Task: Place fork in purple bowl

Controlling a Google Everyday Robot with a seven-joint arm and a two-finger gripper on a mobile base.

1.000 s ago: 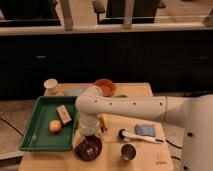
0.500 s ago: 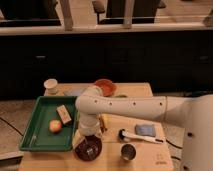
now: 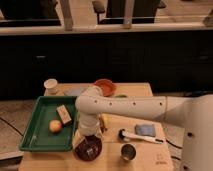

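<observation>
The purple bowl [image 3: 80, 151] is a glossy dark bowl at the front edge of the wooden table, just right of the green tray. My white arm comes in from the right, bends above the table and points down at a slight tilt. My gripper [image 3: 89, 140] hangs right over the bowl, at or just inside its rim. A thin pale streak under the gripper inside the bowl [image 3: 92, 149] looks like the fork. I cannot tell whether it is held or lying in the bowl.
A green tray [image 3: 31, 136] at the left holds an orange fruit [image 3: 55, 126] and a tan block [image 3: 63, 114]. A white cup [image 3: 50, 85] and an orange bowl [image 3: 105, 86] stand at the back. A steel cup [image 3: 128, 151], a white-handled brush [image 3: 140, 136] and a blue cloth [image 3: 145, 129] lie to the right.
</observation>
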